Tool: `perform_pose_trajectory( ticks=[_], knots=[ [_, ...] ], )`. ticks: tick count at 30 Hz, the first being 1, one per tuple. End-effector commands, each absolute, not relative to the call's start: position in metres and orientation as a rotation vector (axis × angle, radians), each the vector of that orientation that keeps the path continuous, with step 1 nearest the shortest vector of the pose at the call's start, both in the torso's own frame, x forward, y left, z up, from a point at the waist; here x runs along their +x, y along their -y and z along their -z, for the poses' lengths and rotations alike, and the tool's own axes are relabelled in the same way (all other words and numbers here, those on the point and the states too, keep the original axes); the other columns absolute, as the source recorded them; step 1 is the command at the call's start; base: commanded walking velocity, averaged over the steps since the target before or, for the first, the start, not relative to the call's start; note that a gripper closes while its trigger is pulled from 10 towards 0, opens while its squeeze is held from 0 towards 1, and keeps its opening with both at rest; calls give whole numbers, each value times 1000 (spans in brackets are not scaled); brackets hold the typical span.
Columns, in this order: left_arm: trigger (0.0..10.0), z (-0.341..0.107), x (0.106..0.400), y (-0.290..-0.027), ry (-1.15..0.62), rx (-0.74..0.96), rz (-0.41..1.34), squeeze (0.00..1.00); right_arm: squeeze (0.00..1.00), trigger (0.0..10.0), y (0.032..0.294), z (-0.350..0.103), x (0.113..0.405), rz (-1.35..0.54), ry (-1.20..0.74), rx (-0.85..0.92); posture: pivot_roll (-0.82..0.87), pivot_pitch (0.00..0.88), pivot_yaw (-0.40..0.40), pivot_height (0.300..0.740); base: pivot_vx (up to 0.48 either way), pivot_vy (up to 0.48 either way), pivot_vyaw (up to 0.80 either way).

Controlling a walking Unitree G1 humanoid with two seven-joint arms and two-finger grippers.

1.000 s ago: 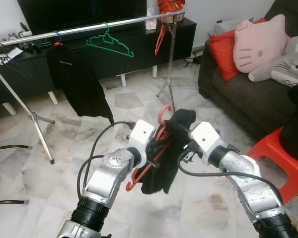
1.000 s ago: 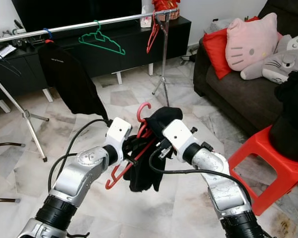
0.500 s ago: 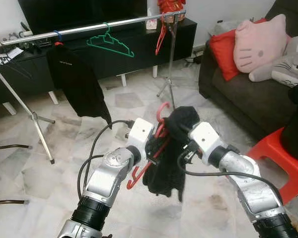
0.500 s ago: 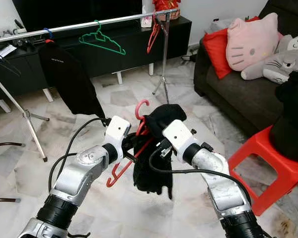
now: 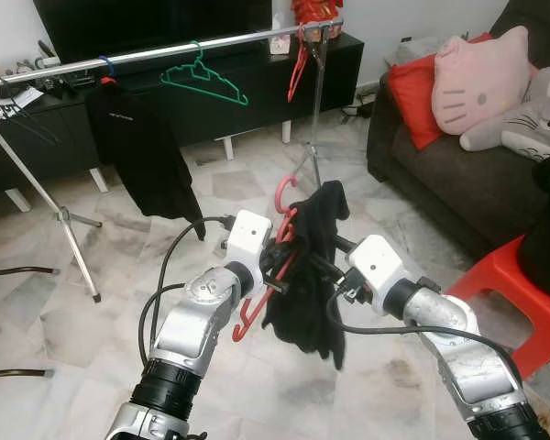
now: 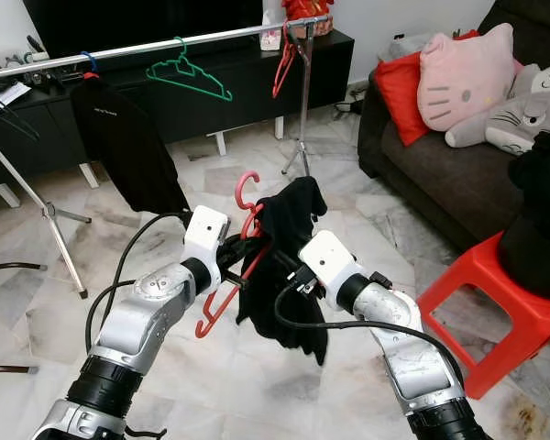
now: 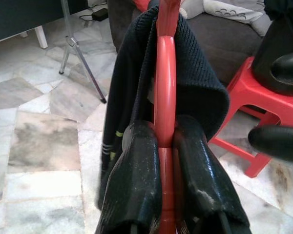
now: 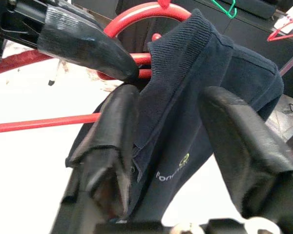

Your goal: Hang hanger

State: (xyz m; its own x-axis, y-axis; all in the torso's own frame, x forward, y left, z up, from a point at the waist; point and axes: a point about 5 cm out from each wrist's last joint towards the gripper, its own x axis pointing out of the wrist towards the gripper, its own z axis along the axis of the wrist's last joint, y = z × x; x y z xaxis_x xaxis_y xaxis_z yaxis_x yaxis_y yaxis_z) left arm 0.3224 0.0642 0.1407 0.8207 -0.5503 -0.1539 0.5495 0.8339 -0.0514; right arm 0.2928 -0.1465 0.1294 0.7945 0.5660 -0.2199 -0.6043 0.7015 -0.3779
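A red hanger (image 5: 257, 307) with a dark garment (image 5: 307, 275) draped over it is held in front of me at chest height. My left gripper (image 5: 273, 261) is shut on the hanger's neck; in the left wrist view both fingers (image 7: 141, 161) clamp the red bar (image 7: 164, 73). My right gripper (image 5: 325, 266) is just right of the garment. In the right wrist view its two fingers stand wide apart, open, on either side of the cloth (image 8: 185, 126). The silver rail (image 5: 165, 50) runs across the back, well ahead of both grippers.
On the rail hang a green hanger (image 5: 202, 81), a black shirt (image 5: 147, 156) and a red hanger (image 5: 296, 69). The rail's tripod legs (image 5: 69, 229) stand on the marble floor. A dark sofa (image 5: 458, 174) with cushions and a red stool (image 5: 522, 293) are on the right.
The garment has unfolded and now hangs longer from the hanger. My left gripper has moved the hanger slightly left. The right gripper has dropped back a little.
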Motion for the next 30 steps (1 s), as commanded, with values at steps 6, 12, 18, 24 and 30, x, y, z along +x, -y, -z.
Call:
perform_pose_trajectory(
  ticks=[6, 12, 18, 24, 30],
  knots=[
    [10000, -154, 326, -63, -93, -33, 602, 0, 1000, 10000, 148, -144, 295, -569, -20, -464, -102, 43, 19, 740, 0, 0, 0],
    [10000, -150, 329, -71, -114, 9, 593, 0, 1000, 10000, 180, -165, 309, -290, 33, -425, -105, 42, 20, 740, 0, 0, 0],
    [10000, -147, 328, -83, -133, 75, 671, 0, 1000, 10000, 196, -175, 310, -286, 51, -443, -119, 45, 20, 740, 0, 0, 0],
    [10000, -141, 319, -94, -154, 169, 852, 0, 0, 10000, 207, -183, 306, -456, 22, -525, -135, 48, 22, 740, 0, 0, 0],
    [10000, -134, 308, -92, -173, 202, 1047, 0, 0, 10000, 220, -198, 304, -628, 36, -433, -156, 42, 31, 740, 0, 0, 0]
  ],
)
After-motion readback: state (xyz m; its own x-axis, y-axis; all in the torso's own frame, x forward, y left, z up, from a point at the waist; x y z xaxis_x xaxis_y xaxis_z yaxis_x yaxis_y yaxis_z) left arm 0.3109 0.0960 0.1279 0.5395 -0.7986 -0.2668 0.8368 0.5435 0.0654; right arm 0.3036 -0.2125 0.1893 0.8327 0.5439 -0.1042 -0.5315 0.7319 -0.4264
